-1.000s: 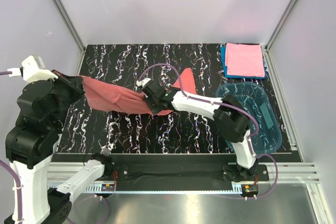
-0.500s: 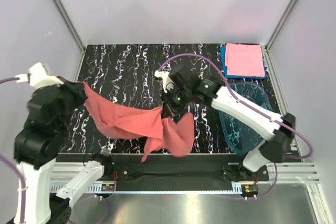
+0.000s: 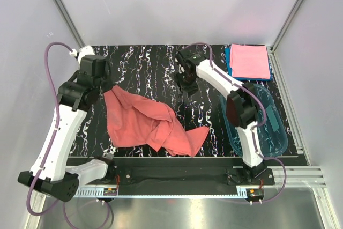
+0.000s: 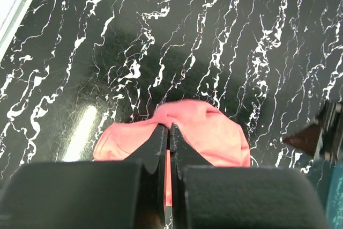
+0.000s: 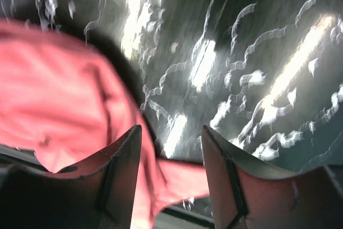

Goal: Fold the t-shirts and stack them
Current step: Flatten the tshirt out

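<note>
**Item 1: salmon t-shirt** (image 3: 140, 123). Unfolded, held up at one end by my left gripper, with the rest trailing down onto the tabletop (image 3: 139, 60). One edge is at my left gripper (image 4: 169, 131), and the rest spreads away from it toward my right arm and the near edge. From my right gripper (image 5: 170, 132) it lies off to the near-left, apart from the fingers.

**Item 2: left gripper.** Clenched on a bunched fold of the salmon t-shirt, with cloth showing on both sides of the closed fingers.

**Item 3: right gripper.** Fingers spread, with nothing between them and only bare tabletop below.

**Item 4: pink t-shirt** (image 3: 250, 60). Folded square, resting on a folded blue t-shirt (image 3: 229, 64). Both sit beyond my right gripper on its outer side, well apart from it. The tub (image 3: 268, 127) stands nearer than that stack.

**Handling, as I judge it.**
- The cloth is light, limp and soft. It sags from any single hold and bunches instead of sliding flat.
- It isn't fragile and is unlikely to slip from a firm pinch.
- The risk is pinching two layers at once, or dragging the cloth instead of spreading it.
- Best holds are an outer corner of the hem or a shoulder seam, one per gripper and set wide apart.
- The creased middle is a poor hold, because the layers overlap there and I can't tell which is which.
</note>
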